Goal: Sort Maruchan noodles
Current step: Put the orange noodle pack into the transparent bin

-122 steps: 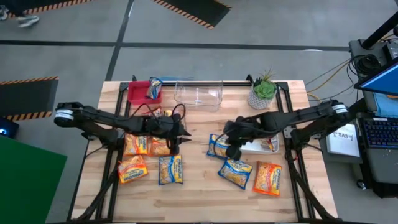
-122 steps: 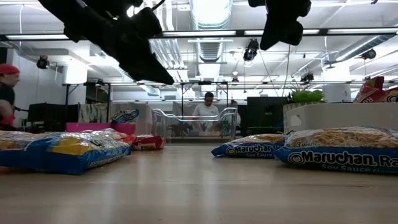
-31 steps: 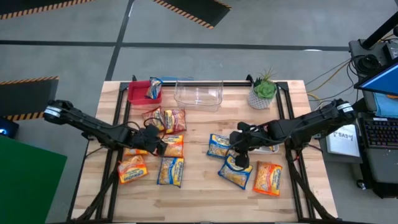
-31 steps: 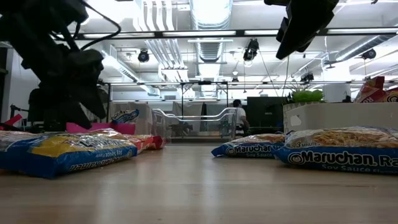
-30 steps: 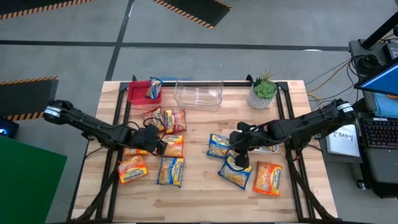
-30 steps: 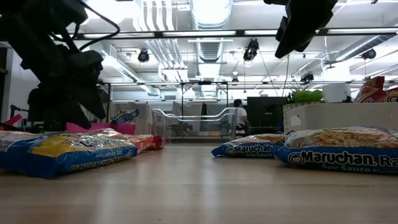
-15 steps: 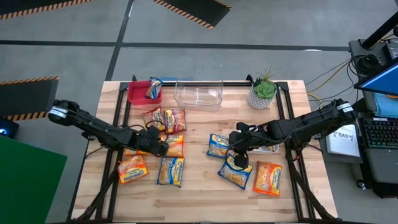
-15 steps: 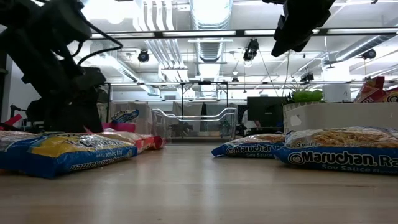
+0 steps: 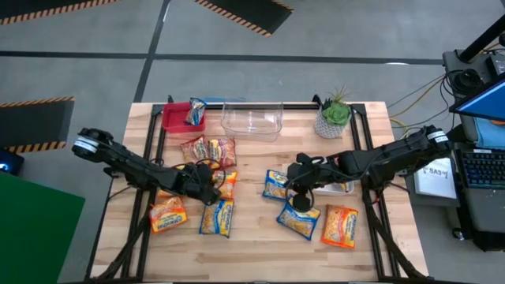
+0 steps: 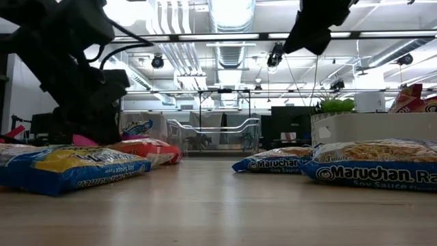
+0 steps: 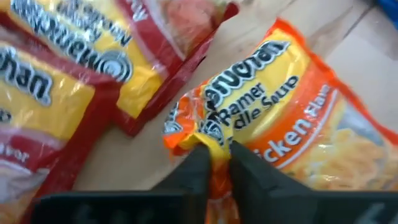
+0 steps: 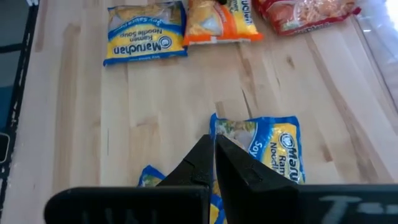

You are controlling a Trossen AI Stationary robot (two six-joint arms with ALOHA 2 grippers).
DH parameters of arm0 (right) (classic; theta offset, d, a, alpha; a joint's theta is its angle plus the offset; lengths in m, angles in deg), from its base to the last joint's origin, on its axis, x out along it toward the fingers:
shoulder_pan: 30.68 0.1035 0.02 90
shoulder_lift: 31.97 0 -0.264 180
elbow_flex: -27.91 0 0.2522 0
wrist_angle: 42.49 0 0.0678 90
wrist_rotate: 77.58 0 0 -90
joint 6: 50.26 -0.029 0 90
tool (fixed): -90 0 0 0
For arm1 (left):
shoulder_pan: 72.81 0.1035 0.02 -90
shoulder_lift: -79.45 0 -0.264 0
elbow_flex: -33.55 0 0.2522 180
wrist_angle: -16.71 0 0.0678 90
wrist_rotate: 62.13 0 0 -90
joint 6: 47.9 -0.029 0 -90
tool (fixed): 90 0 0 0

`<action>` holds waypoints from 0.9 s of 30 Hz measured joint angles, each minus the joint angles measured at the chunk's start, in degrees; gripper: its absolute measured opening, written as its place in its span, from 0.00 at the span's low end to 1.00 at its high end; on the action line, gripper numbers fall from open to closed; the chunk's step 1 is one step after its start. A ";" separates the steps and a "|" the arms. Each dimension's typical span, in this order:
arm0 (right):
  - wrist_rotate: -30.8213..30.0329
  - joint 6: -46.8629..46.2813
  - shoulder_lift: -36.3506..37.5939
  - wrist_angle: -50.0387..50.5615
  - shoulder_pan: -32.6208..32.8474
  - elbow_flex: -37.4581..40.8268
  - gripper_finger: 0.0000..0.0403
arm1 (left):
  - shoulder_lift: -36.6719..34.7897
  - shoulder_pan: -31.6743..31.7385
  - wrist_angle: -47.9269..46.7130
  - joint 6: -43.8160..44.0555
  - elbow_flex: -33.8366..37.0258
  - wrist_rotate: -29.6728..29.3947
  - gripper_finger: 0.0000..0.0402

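Crumpled edge of orange packet (image 11: 292,130) sits pinched in left claw (image 11: 214,155).

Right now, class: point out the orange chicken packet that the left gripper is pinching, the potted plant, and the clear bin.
orange chicken packet (image 11: 292,118): left wrist view, on its printed front.
left gripper (image 11: 214,155): left wrist view, fingertips on the packet's crumpled edge.
potted plant (image 9: 334,113): high view, on its leaves.
clear bin (image 9: 252,133): high view, on its near wall.
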 joint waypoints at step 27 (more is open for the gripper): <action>-1.12 5.05 -0.01 -12.05 -2.42 5.75 0.02 | -7.39 3.42 17.09 -57.28 -10.06 -4.93 0.00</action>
